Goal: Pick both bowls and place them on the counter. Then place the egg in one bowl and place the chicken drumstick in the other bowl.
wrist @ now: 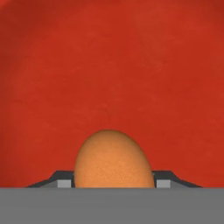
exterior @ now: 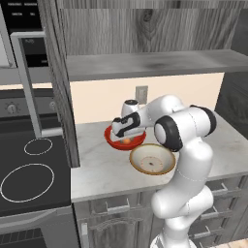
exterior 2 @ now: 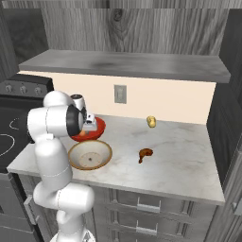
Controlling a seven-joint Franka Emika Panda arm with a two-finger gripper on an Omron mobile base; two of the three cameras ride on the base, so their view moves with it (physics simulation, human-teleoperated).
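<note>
The red bowl stands on the counter, and its glossy inside lies close under the hand. My gripper reaches down into it, shut on the orange-tan egg. Whether the egg touches the bowl's floor I cannot tell. The beige bowl sits upright right beside the red one, nearer the counter's front edge, with nothing in it. The chicken drumstick lies on the counter to the right of the bowls.
A small yellow item rests near the back wall under the grey wood-grain shelf. The black stovetop lies left of the counter, past a dark upright panel. A wall outlet sits behind the bowls.
</note>
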